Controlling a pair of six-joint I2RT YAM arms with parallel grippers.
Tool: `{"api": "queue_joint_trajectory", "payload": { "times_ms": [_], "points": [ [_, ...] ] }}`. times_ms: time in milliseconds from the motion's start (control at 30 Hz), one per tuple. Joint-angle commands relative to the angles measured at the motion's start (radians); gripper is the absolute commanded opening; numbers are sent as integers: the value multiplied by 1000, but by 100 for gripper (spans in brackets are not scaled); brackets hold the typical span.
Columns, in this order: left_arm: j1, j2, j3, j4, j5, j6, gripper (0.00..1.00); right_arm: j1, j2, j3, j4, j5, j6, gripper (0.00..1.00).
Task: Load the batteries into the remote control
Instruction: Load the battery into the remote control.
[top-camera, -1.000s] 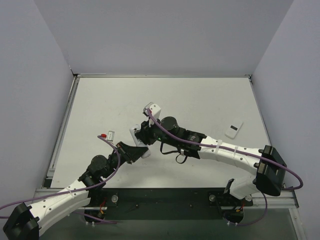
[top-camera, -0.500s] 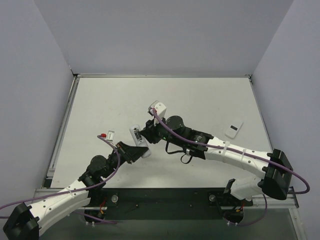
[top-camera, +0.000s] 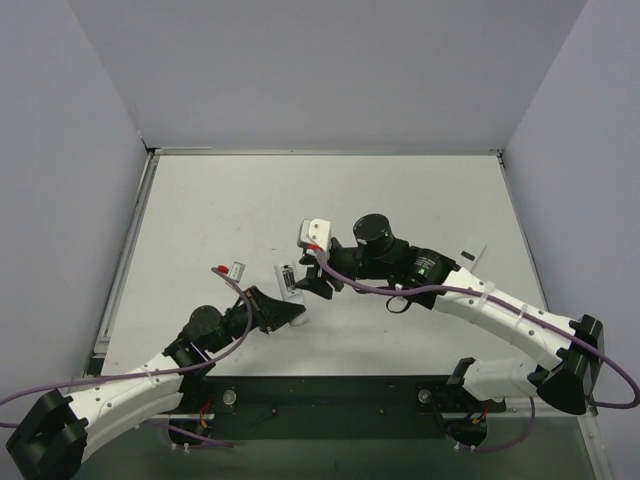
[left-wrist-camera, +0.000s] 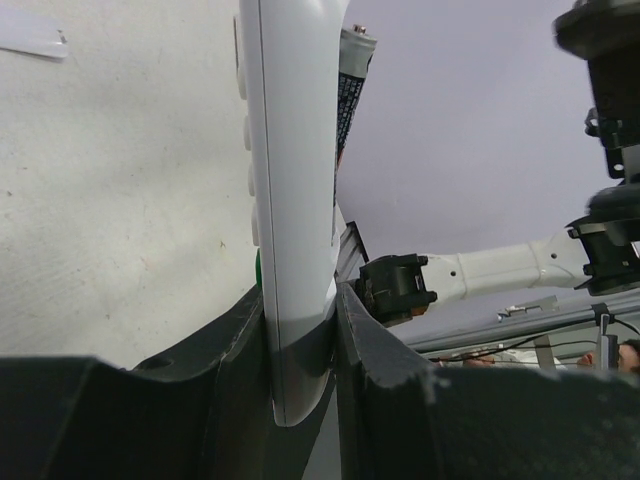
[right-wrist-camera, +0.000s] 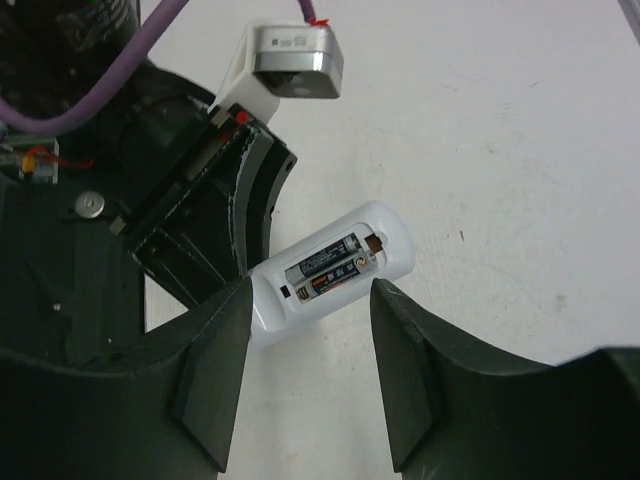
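Note:
The remote control (top-camera: 289, 285) is a slim white handset, held off the table by its lower end with my left gripper (top-camera: 275, 310) shut on it. In the left wrist view the remote (left-wrist-camera: 290, 200) stands clamped edge-on between the dark fingers (left-wrist-camera: 230, 350). Seen from the right wrist, its open back (right-wrist-camera: 335, 270) faces the camera. Two batteries (right-wrist-camera: 330, 262) lie side by side in that compartment. One battery's end (left-wrist-camera: 350, 90) pokes out behind the remote. My right gripper (right-wrist-camera: 312, 290) hovers over it, open, with nothing between its fingers; from above it (top-camera: 316, 280) is just right of the remote.
A small white flat cover piece (top-camera: 472, 247) lies at the right of the table, partly behind the right arm. The left wrist's silver camera (right-wrist-camera: 295, 50) sits to the left of the remote. Grey walls enclose the table on three sides.
My right gripper has opened and pulled back to the right, off the remote. The left gripper has shifted slightly right, still holding the remote.

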Motion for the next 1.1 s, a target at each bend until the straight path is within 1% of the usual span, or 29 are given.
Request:
{"api": "queue_joint_trajectory", "payload": {
  "times_ms": [0,33,133,233,333,367,533,667,767,933,1067],
  "points": [
    [-3,24,61,139,81,9,0,-29,-3,36,-114,-137,-234,46],
    [-3,29,61,147,84,9,0,-36,-1,31,-114,-134,-269,46],
    [-3,35,63,158,95,13,0,-60,8,27,-108,-125,-308,45],
    [-3,38,63,159,103,17,0,-81,28,18,-59,-166,-320,40],
    [-3,38,66,161,112,23,0,-83,48,14,-40,-194,-332,40],
    [-3,38,66,164,113,25,0,-81,58,14,1,-197,-334,39],
    [-3,24,58,169,104,26,0,-80,91,47,-11,-235,-360,38],
    [-3,22,58,167,103,28,0,-80,126,83,-28,-229,-346,32],
    [-3,21,58,165,103,28,0,-80,129,87,-28,-243,-351,30],
    [-2,19,60,158,97,28,0,-80,126,88,-56,-264,-358,29],
    [-3,18,63,158,97,29,0,-81,129,90,-62,-266,-360,22]
  ]
}}
